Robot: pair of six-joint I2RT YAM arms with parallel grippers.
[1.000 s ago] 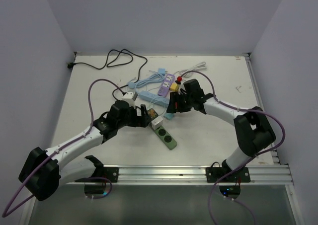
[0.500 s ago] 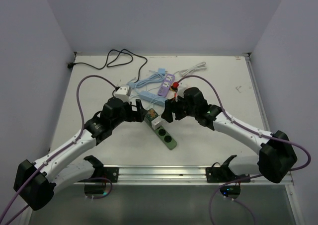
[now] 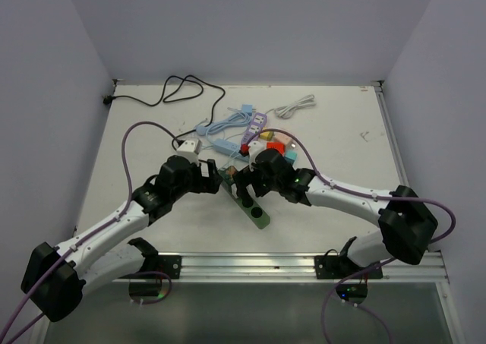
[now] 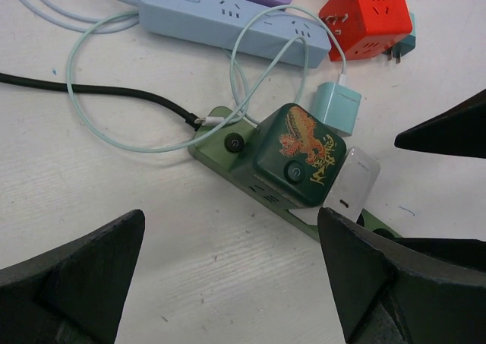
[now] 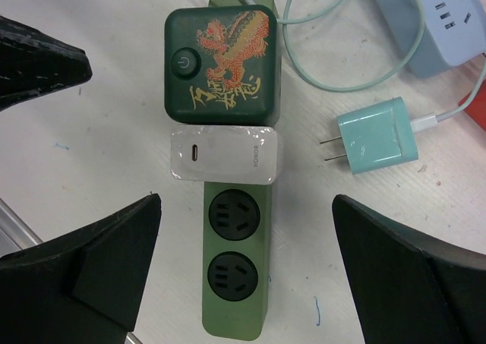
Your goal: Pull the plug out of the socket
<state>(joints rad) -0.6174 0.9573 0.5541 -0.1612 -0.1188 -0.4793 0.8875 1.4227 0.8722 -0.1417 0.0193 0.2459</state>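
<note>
Hovering over the green power strip (image 5: 235, 298), your right gripper (image 5: 244, 200) has its fingers spread wide with nothing between them touched. One finger sits off each long side of the strip. The white plug (image 5: 224, 156) is seated in the strip, touching the dark green dragon cube (image 5: 220, 63) on one side, with two empty sockets on the other. Your left gripper (image 4: 231, 213) is spread wide too and holds nothing. It points at the same strip from the opposite side, the cube and white plug lying just past its tips. In the top view both grippers nearly meet over the strip's plugged end, left one on the cube side; whether either touches the strip there, cannot tell. A loose teal plug (image 5: 377, 135) lies flat on the table (image 5: 91, 169) just beside the strip, prongs toward it, not inserted. The blue power strip (image 4: 220, 14) and red cube (image 4: 367, 14) lie beyond, apart from the green strip. A pale cable loops over the green strip's end.
</note>
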